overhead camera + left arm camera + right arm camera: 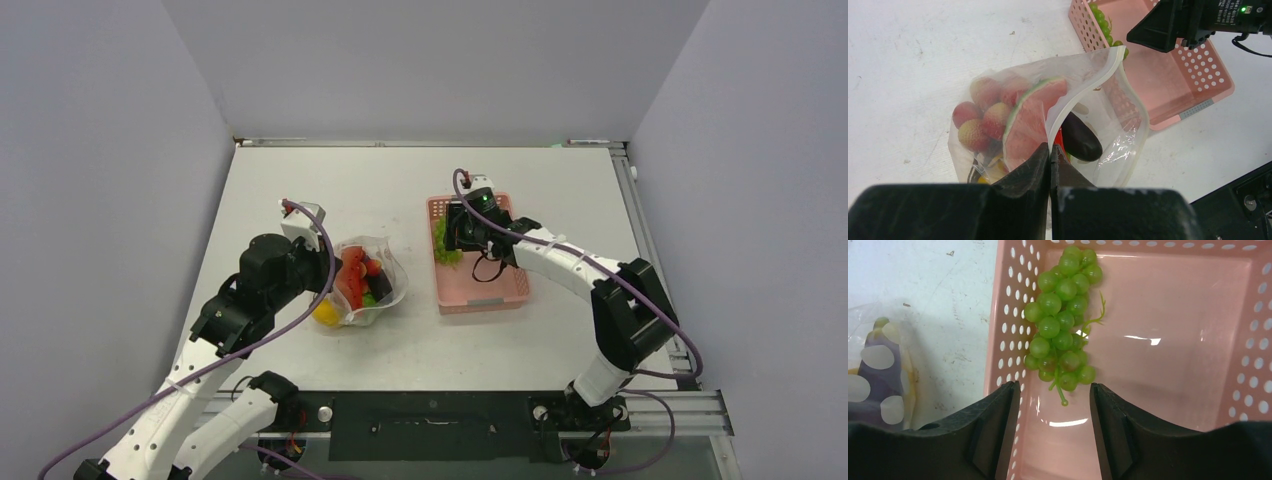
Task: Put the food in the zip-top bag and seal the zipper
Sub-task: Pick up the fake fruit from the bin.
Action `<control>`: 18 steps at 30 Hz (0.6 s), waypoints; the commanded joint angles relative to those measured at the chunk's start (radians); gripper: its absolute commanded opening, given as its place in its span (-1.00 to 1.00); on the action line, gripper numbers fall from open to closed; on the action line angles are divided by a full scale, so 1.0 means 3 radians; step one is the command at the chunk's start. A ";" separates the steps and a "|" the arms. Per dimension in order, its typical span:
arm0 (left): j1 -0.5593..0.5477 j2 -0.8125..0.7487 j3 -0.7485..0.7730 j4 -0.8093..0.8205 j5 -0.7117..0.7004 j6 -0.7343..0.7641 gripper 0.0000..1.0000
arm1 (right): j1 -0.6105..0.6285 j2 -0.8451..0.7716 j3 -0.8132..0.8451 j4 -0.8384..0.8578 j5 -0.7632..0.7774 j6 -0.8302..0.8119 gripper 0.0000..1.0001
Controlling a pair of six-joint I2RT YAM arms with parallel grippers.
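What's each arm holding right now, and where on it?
Left gripper pinches the zip-top bag at its zipper edge. Right gripper holds nothing, jaws open over the grapes.

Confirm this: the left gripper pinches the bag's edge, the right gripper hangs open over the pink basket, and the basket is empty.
The basket is not empty: a bunch of green grapes lies in the pink basket, beside its perforated wall, as the right wrist view shows. The rest holds.
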 commanded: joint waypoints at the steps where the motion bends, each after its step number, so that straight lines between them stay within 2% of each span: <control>1: 0.0025 -0.0020 0.0019 0.0172 -0.0030 -0.0028 -1.00 | -0.0091 0.0142 0.0102 0.0361 -0.0201 0.0023 0.07; 18: 0.0025 0.0025 0.0020 0.0163 -0.0020 -0.0017 -1.00 | -0.0164 0.0902 0.0590 0.0406 -0.0256 0.0055 0.07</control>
